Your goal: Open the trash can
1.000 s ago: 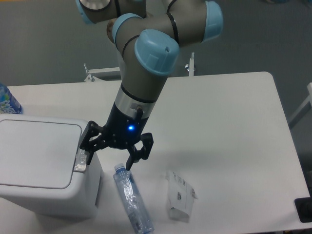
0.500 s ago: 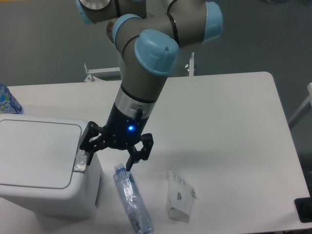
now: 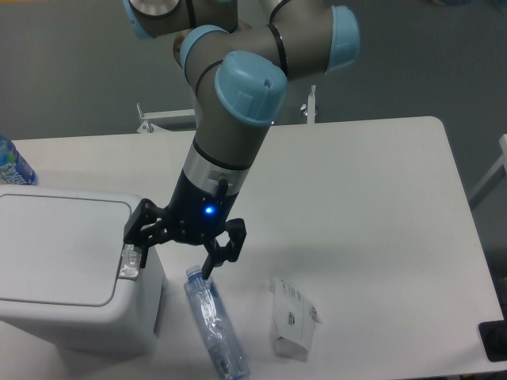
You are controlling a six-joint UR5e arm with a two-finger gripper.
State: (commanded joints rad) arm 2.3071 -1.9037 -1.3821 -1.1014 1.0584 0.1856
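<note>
The trash can [image 3: 87,324] is a large white boxy bin at the table's front left, with a flat light-grey lid [image 3: 59,247] lying closed. Its grey push-button latch [image 3: 131,261] sits on the right rim. My gripper [image 3: 170,257] is open and empty, pointing down. Its left finger [image 3: 136,240] is right at the latch, on the can's right rim. Its right finger [image 3: 219,255] hangs over the table beside the can.
A crushed clear plastic bottle [image 3: 215,326] lies on the table just below the gripper's right finger. A small white carton [image 3: 292,319] lies to its right. A blue-labelled bottle [image 3: 13,165] stands at the left edge behind the can.
The gripper has shifted slightly left, bringing its left finger closer over the latch. The lid stays closed.
</note>
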